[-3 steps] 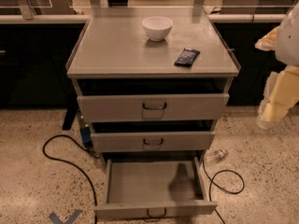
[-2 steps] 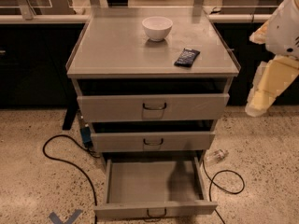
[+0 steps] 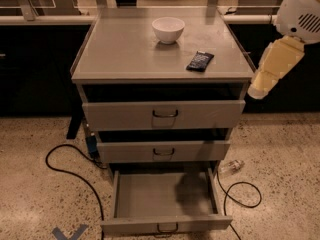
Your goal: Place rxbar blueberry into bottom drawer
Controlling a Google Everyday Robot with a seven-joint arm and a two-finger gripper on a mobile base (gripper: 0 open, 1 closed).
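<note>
With the rxbar blueberry (image 3: 200, 61) lying flat right of centre on the tabletop (image 3: 120, 49) and the gripper (image 3: 272, 69) at the frame's right edge, apart or together I cannot tell, a glancing approach may shove the thin bar off the edge, missing the open bottom drawer (image 3: 150, 194).

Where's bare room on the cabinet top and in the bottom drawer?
Bottom drawer is bare throughout. Cabinet top: free left of the bowl; tighter between bowl and snack bar. Gripper hangs beyond the right edge.
</note>
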